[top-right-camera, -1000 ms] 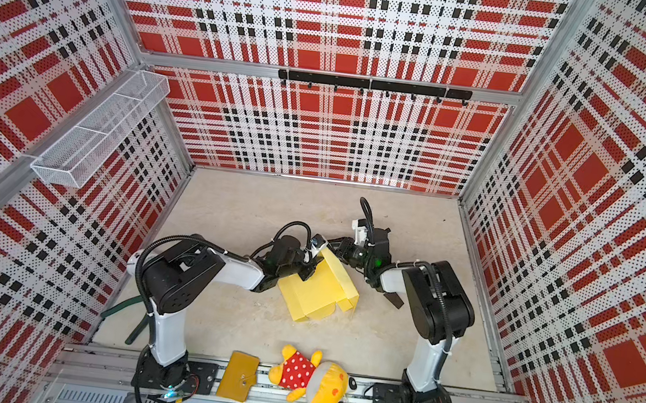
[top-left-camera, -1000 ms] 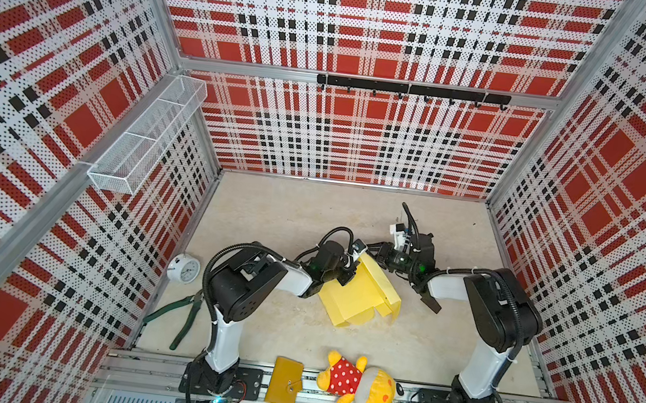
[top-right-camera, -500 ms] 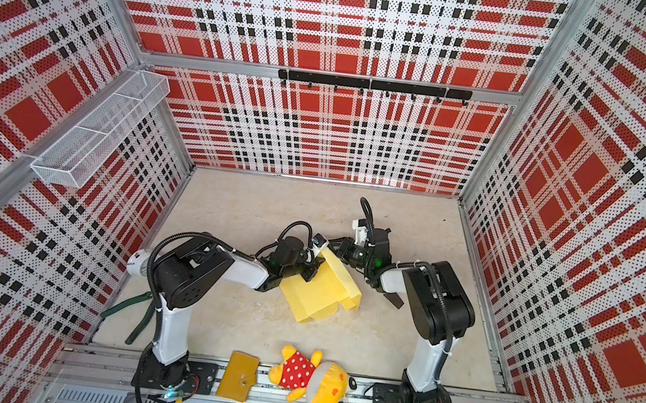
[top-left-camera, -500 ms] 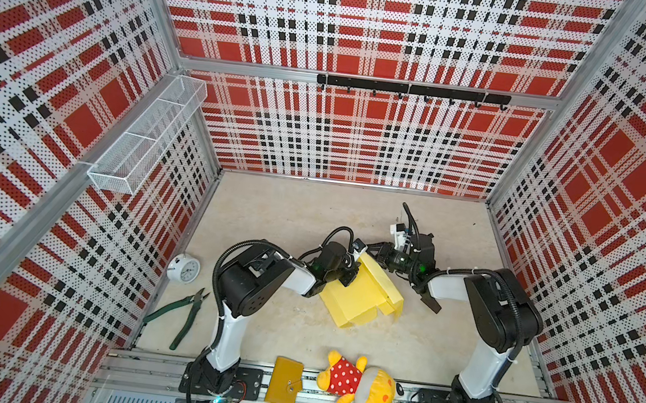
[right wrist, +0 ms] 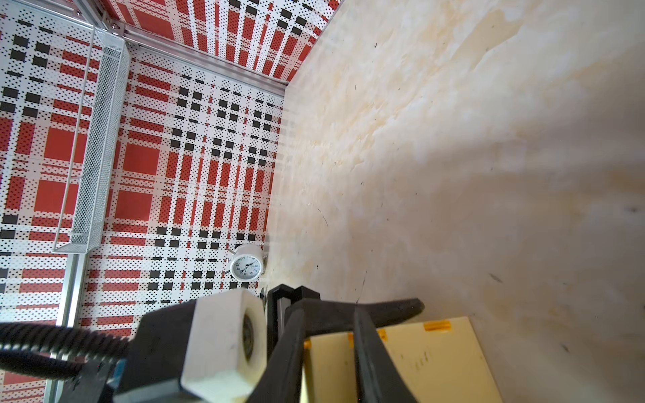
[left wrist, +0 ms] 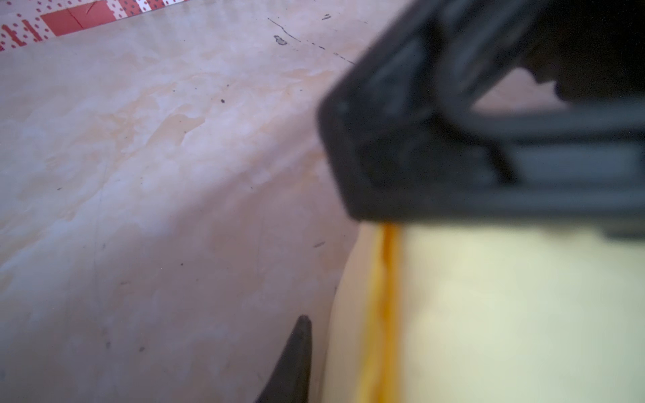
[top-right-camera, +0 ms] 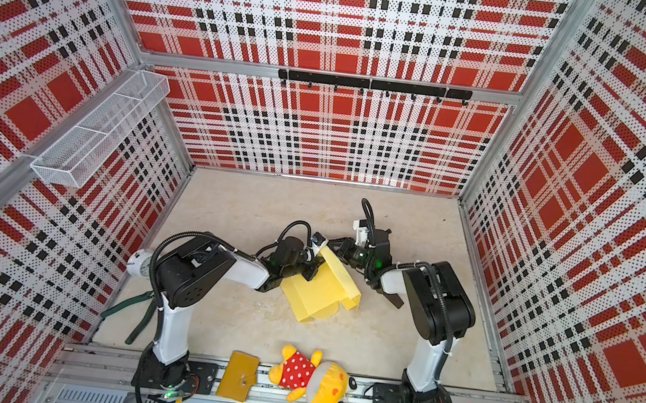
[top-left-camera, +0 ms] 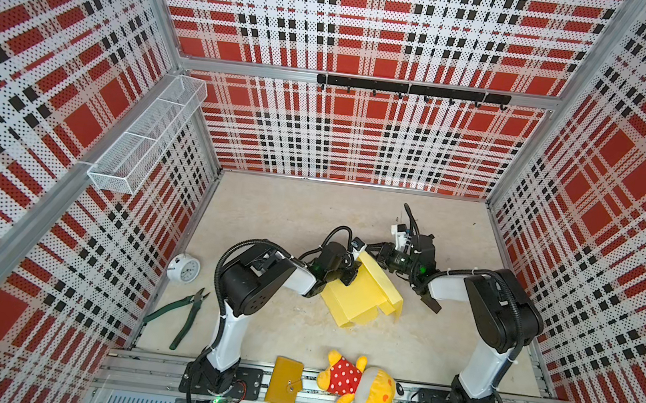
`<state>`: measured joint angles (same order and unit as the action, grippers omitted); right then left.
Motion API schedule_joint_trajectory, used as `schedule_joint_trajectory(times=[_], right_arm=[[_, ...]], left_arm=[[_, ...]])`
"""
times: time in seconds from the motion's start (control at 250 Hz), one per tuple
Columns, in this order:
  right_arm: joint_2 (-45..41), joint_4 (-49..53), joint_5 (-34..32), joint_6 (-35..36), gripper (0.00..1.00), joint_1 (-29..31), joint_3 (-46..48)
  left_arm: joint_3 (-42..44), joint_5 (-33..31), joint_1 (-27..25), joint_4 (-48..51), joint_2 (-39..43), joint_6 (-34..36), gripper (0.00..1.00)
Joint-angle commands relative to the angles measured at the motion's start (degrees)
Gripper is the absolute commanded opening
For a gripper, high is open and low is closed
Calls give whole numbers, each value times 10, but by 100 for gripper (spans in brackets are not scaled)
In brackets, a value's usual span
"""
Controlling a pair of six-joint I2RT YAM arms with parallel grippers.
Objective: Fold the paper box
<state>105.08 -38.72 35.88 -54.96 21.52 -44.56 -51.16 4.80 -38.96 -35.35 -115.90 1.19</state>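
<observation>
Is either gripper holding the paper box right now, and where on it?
The right gripper straddles a top corner of the paper box, on its raised flap; a firm pinch cannot be told. The left gripper is at its left edge, grip unclear.

Half-folded yellow paper box (top-right-camera: 318, 294) on table (top-right-camera: 249, 210), left end effector (top-right-camera: 307, 265) and right end effector (top-right-camera: 334, 248) at its far edge.

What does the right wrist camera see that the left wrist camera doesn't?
Only the right wrist view shows the little white clock and the white mesh basket hanging on the checked wall. The left wrist view adds little of its own: just a dark scratch in the table near the wall. Both show the pale yellow paper box, sharp in the right wrist view and blurry in the left, and the beige table under it.
</observation>
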Motion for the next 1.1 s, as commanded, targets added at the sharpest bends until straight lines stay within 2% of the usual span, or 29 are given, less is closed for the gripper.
schedule_joint_trajectory(times=[0.0,0.252,0.464,0.776,0.992,1.096], right_arm=[[-21,32,-4,12,27,2,9],[-19,3,-10,-5,27,-3,28],[-24,14,-11,0,27,-3,25],[-23,25,-9,7,27,0,21],[-12,27,-7,6,27,4,14],[-8,27,-7,5,27,4,8]], left_arm=[[-16,-6,3,-15,10,-8,28],[38,12,7,-16,60,56,42],[79,70,35,-53,100,90,43],[46,135,43,-46,77,78,32],[21,147,39,-39,56,65,23],[11,154,37,-38,45,61,16]])
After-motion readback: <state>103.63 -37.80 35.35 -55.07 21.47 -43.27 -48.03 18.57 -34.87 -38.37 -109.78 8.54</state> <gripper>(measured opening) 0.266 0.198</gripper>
